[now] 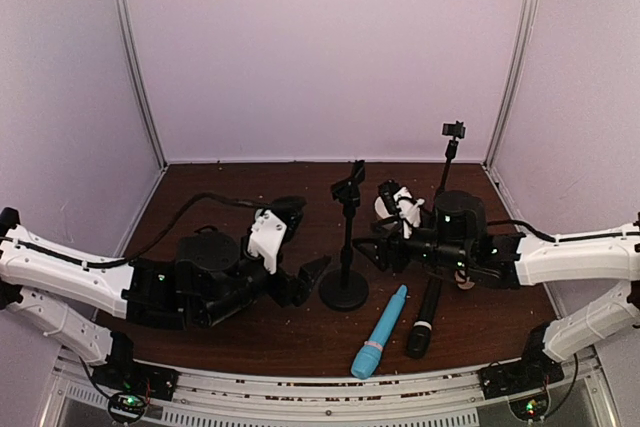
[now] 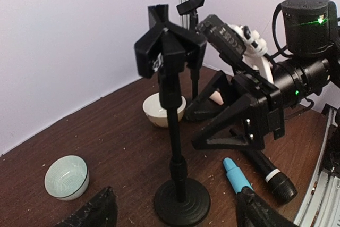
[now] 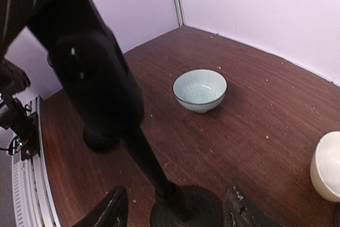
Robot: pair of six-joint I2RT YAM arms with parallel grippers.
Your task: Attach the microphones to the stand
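A black stand (image 1: 345, 247) rises mid-table on a round base (image 2: 181, 201), with an empty clip (image 2: 169, 46) on top. My left gripper (image 1: 305, 282) (image 2: 178, 213) is open, its fingertips (image 2: 98, 212) standing apart just left of the stand's pole. From the opposite side my right gripper (image 1: 368, 250) (image 3: 175, 211) is open too, with the stand's pole (image 3: 143, 158) just ahead of its spread fingers and no contact showing. A light blue microphone (image 1: 380, 332) (image 2: 236, 176) and a black microphone (image 1: 423, 317) (image 2: 273, 176) lie flat near the front edge, right of the base.
A second, taller stand (image 1: 450, 152) (image 2: 191, 6) is at the back right. A pale blue bowl (image 2: 66, 176) (image 3: 200, 90) and a white bowl (image 2: 163, 109) (image 3: 326, 166) sit behind the middle stand. Walls close in the table on three sides.
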